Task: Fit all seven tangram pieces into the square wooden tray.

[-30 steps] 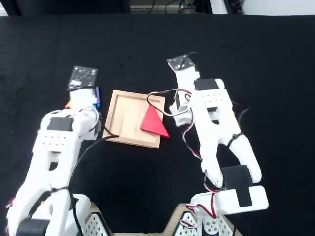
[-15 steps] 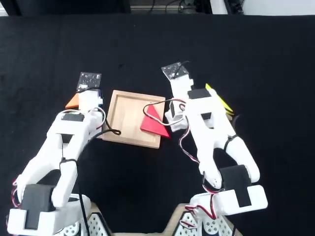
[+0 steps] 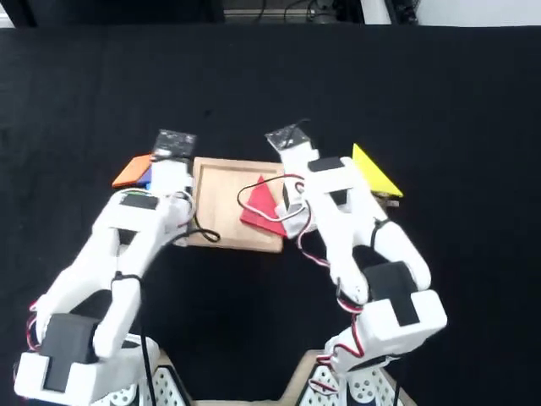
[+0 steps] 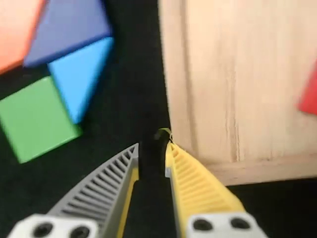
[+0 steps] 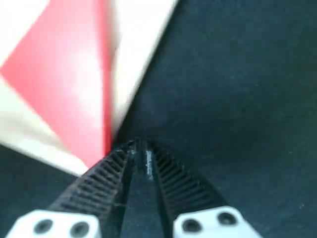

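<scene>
The square wooden tray (image 3: 221,199) sits mid-table on the black cloth table (image 3: 423,85), and most of its floor is bare. The large red triangle (image 3: 262,210) lies at the tray's right side. It does not look seated: one corner rides over the rim by the near right corner, so it seems tilted on the wall.

The right gripper (image 5: 140,146) is low on the cloth just outside that rim, with its fingers closed tip to tip on nothing and the point beside the triangle's overhanging edge. That suits a nudge inward, not a lift. The left gripper (image 4: 152,146) is at the tray's opposite left rim near a corner, its fingers parted by a slim gap and clasping nothing. It is probably there to brace the tray so a push from the right cannot slide it.

A green square (image 4: 37,119), a light blue triangle (image 4: 79,74), a dark blue piece (image 4: 69,25) and an orange piece (image 3: 129,172) cluster off the tray's left edge. A yellow triangle (image 3: 374,173) lies well off its right edge
</scene>
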`<move>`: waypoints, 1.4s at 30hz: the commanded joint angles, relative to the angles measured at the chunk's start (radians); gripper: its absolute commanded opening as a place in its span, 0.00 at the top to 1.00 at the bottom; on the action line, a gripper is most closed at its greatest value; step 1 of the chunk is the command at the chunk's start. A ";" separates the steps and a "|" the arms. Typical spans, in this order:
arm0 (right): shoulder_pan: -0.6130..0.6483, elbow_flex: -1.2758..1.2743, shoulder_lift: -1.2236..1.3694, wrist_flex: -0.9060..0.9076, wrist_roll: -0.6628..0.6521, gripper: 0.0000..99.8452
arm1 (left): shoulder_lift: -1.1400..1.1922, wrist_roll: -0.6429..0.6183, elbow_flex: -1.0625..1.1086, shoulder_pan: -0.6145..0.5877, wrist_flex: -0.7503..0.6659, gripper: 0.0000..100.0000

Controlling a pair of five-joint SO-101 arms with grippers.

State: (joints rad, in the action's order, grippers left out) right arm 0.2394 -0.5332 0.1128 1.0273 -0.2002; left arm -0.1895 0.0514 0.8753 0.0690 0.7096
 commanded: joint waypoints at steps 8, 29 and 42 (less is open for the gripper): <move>0.049 0.004 -0.085 0.002 -0.005 0.99 | -0.014 0.000 -0.010 0.131 0.052 0.89; 0.087 -0.027 -0.259 -0.012 -0.002 0.99 | -0.358 -0.072 -0.050 -0.211 0.247 0.89; 0.081 -0.028 -0.122 -0.077 -0.003 0.99 | -0.614 -0.072 0.410 -0.188 -0.180 0.89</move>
State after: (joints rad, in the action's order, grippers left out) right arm 0.3130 -0.6038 -0.0483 0.9613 -0.1987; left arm -0.7695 -0.0115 1.2774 -0.1626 0.5562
